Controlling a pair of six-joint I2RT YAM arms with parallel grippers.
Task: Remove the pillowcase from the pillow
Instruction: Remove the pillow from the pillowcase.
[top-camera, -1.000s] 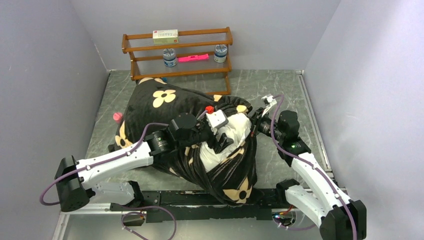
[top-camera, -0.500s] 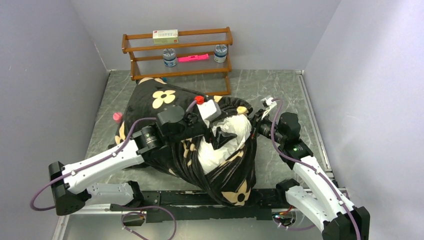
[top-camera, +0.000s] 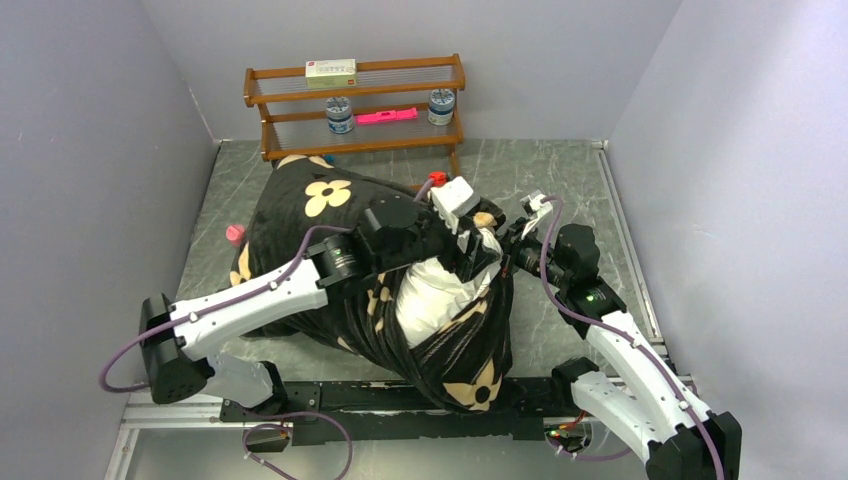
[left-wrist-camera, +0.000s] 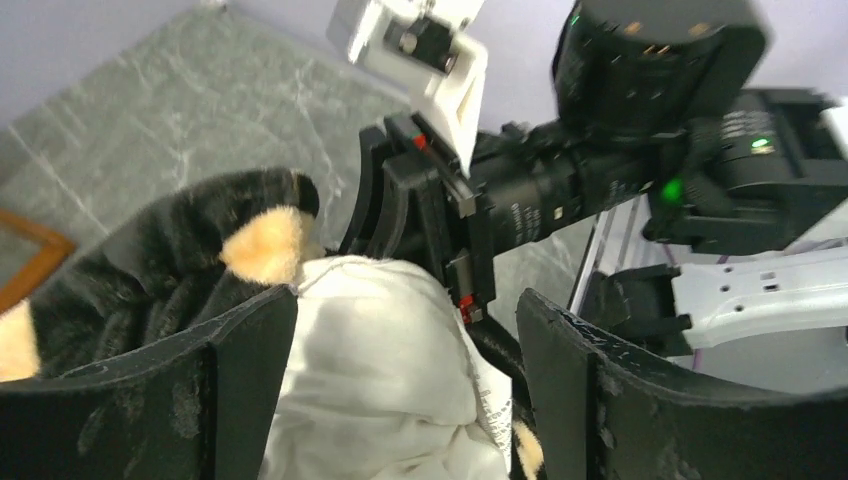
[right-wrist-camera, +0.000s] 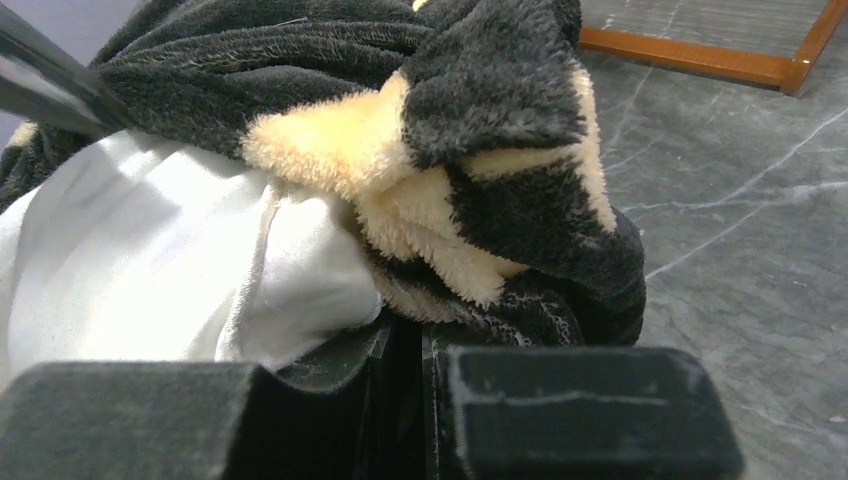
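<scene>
The black plush pillowcase (top-camera: 300, 215) with tan flowers lies in a heap across the table. Its opening faces right, and the white pillow (top-camera: 432, 297) bulges out there. My left gripper (top-camera: 480, 238) reaches over the heap to the far right corner. In the left wrist view its fingers (left-wrist-camera: 235, 385) stand wide apart, open, astride a white pillow (left-wrist-camera: 380, 370) corner, with the pillowcase (left-wrist-camera: 190, 270) edge beside it. My right gripper (top-camera: 505, 256) is shut on the pillowcase's rim; in the right wrist view black pillowcase (right-wrist-camera: 500, 120) fabric is pinched in the right gripper (right-wrist-camera: 420, 350), beside the pillow (right-wrist-camera: 140, 250).
A wooden shelf (top-camera: 355, 145) stands against the back wall with a box (top-camera: 331, 70), two jars (top-camera: 340, 115) and a pink item (top-camera: 386, 116). A small pink object (top-camera: 235, 234) lies left of the heap. Grey walls close in left and right.
My left arm has moved up a little and slightly back and to the right, near the exposed pillow's far corner beside the right gripper. The right gripper has held its grip.
</scene>
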